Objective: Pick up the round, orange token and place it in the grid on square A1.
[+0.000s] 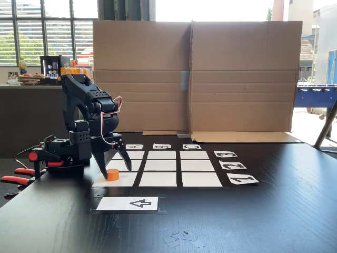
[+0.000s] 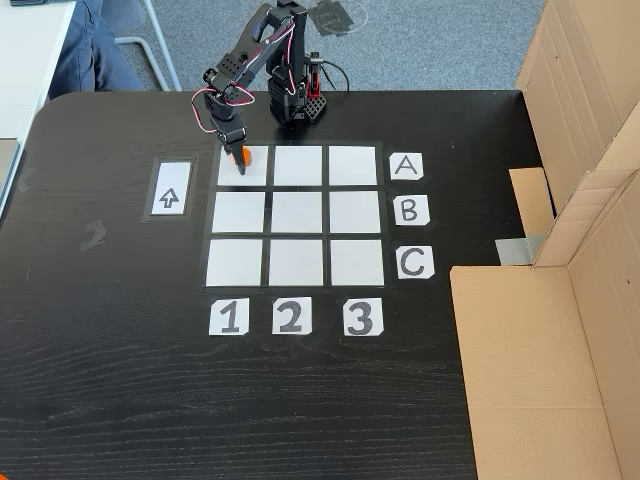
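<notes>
Black arm [image 1: 87,113] folded low at left of centre in a fixed view, hand [image 1: 112,164] pointing down at the table [image 1: 253,221], fingers [image 1: 99,158] spread apart on either side of the token [image 1: 112,174]. Orange token sitting upright on a white corner cell, square A1 [image 1: 105,180], lower left of the grid [image 1: 168,167] here, between the two fingertips; touching them or not, cannot tell. Seen from above in another fixed view, hand [image 2: 238,160] dropped over the upper left cell, square A1 [image 2: 256,168], with the token [image 2: 234,155] showing as a spot of orange near that cell's middle, mostly covered by the hand. Grid [image 2: 296,215] laid out as three rows of three white cells with black gaps, label cards A [image 2: 406,166], B [image 2: 410,211], C [image 2: 414,263] down its right side and 1 [image 2: 228,317], 2 [image 2: 289,316], 3 [image 2: 360,317] along its lower edge. Arrow card [image 2: 170,188] lying left of the grid, just beside the corner cell, apart from it. Cardboard sheets [image 2: 560,300] standing along the right of the frame. Red-handled clamps [image 1: 21,174] gripping the table edge at far left beside the arm's base.
</notes>
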